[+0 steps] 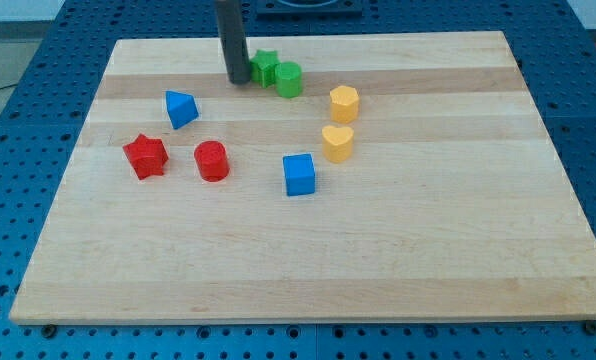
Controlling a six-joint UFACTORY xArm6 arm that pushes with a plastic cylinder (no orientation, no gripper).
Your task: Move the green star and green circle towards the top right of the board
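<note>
The green star lies near the view's top, left of centre, touching the green circle just to its right. My tip rests on the board right next to the star's left side, touching it or nearly so. Both green blocks sit well left of the board's top right corner.
A blue triangle-like block, a red star and a red cylinder lie at the left. A blue cube, a yellow heart and a yellow hexagon lie at centre. The wooden board sits on a blue perforated table.
</note>
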